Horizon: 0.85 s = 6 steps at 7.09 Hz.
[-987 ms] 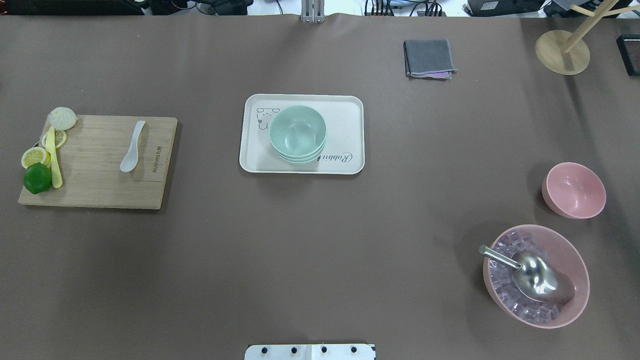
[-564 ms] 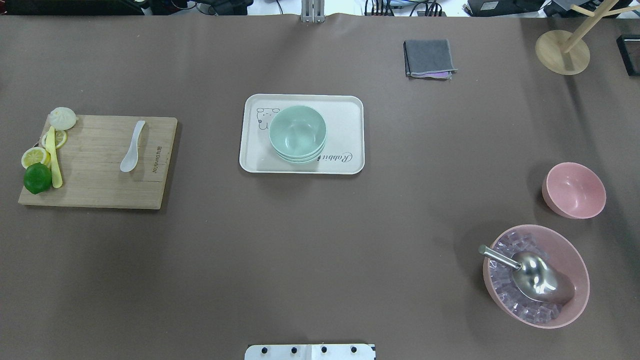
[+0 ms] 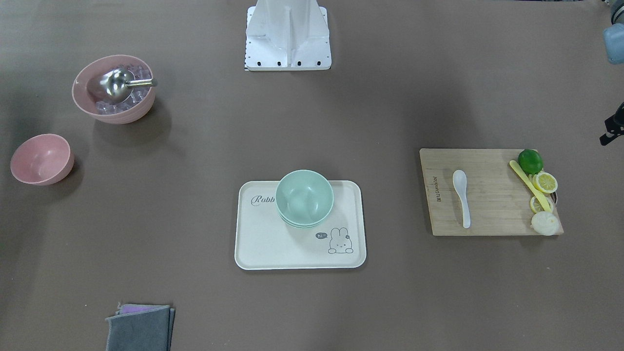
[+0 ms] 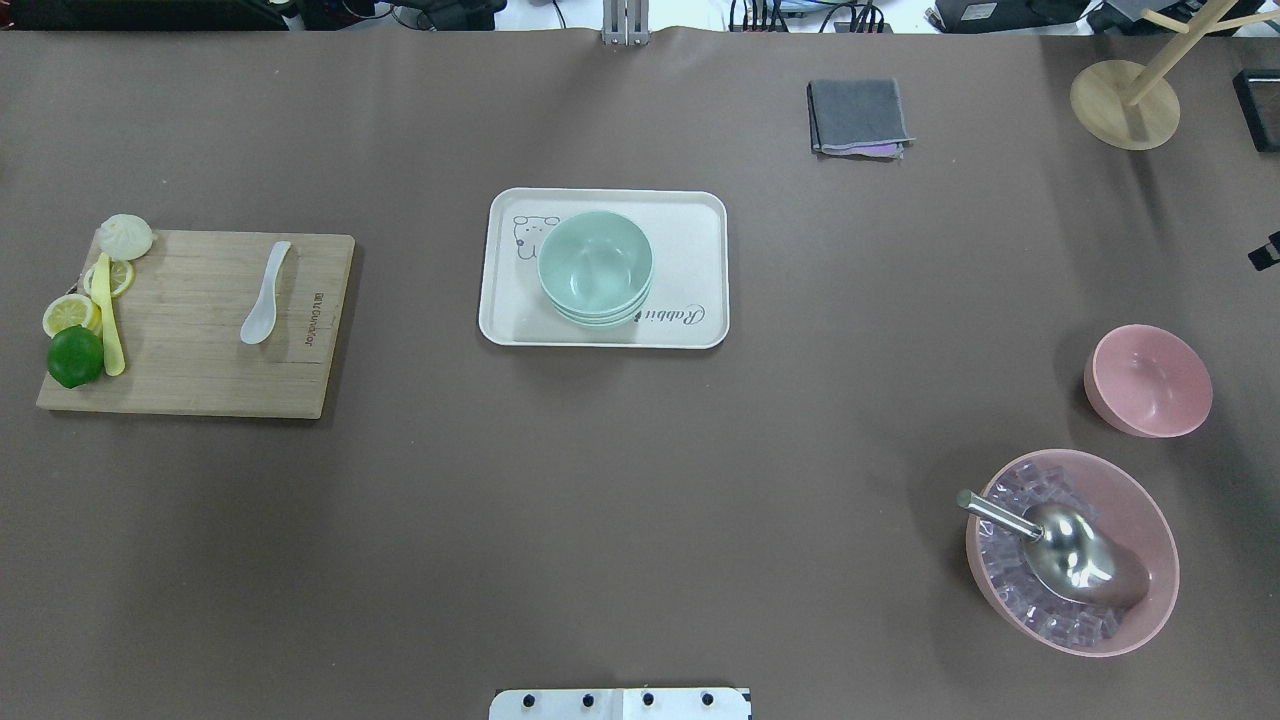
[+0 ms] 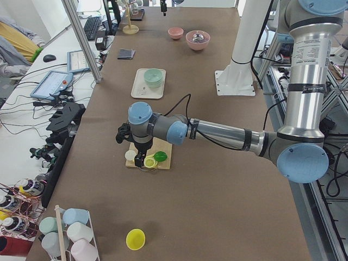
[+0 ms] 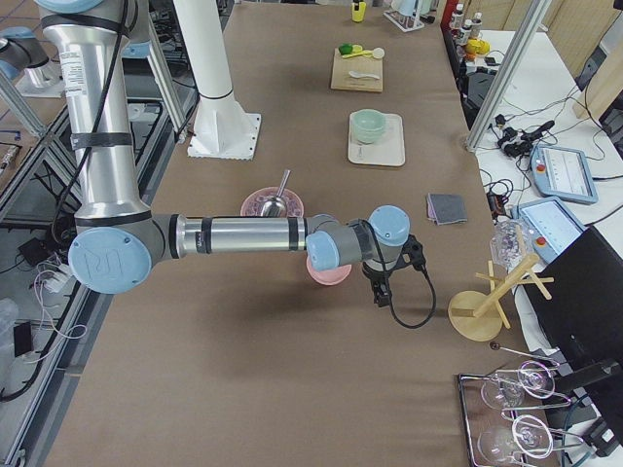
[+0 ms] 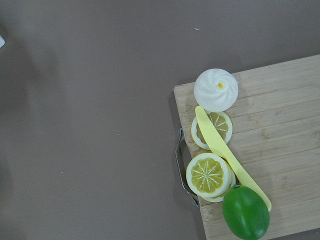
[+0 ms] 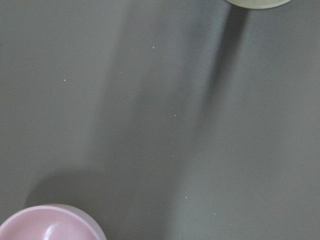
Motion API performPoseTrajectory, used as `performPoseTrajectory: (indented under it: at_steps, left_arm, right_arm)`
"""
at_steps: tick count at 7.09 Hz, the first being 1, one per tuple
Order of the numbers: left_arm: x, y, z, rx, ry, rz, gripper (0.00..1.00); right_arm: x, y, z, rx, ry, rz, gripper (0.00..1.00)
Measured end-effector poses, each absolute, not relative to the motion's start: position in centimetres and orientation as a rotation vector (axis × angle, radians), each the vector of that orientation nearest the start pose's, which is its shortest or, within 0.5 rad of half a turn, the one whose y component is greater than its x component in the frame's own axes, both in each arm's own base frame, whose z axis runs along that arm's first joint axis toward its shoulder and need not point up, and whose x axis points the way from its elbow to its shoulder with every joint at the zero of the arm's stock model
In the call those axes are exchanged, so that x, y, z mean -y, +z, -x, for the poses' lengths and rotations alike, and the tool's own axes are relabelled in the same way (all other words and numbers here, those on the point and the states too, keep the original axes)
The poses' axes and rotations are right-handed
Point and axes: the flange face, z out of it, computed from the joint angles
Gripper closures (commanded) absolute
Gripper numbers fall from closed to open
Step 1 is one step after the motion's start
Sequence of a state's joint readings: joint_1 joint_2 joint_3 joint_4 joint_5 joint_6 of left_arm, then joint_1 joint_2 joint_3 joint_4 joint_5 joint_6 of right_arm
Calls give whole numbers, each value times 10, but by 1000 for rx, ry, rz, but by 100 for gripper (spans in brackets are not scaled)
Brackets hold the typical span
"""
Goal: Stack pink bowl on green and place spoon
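The small pink bowl (image 4: 1148,380) stands upright on the table at the right; its rim shows in the right wrist view (image 8: 50,224). A stack of green bowls (image 4: 595,265) sits on the cream tray (image 4: 690,230) at the table's middle. The white spoon (image 4: 265,293) lies on the wooden cutting board (image 4: 200,370) at the left. My right gripper (image 6: 380,289) hovers just beyond the pink bowl; only a black sliver of it shows at the overhead view's right edge. My left gripper (image 5: 142,157) hangs over the board's fruit end. I cannot tell whether either is open or shut.
A lime (image 4: 75,356), lemon slices, a yellow knife and a white bun (image 4: 126,236) lie on the board's left end. A large pink bowl (image 4: 1150,590) holds ice cubes and a metal scoop. A grey cloth (image 4: 858,115) and a wooden stand (image 4: 1124,105) are at the back right.
A black part of my right gripper has come into the overhead view at its right edge, above the pink bowl. The objects have not moved.
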State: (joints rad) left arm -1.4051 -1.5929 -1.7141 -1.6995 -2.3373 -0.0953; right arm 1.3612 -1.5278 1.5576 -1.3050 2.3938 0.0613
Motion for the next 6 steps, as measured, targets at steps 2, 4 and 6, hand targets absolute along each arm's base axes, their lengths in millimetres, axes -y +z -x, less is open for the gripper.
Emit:
performPoseTrajectory:
  at_steps: [2, 4, 6]
  left_arm:
    - [517, 560, -21, -793, 170, -178, 2]
    - [517, 559, -21, -794, 169, -179, 2]
    - [517, 559, -21, -794, 168, -178, 2]
  right_arm:
    - [474, 620, 86, 893, -240, -193, 0]
    - [451, 635, 104, 905, -252, -190, 4]
    - [452, 641, 129, 887, -270, -166, 45]
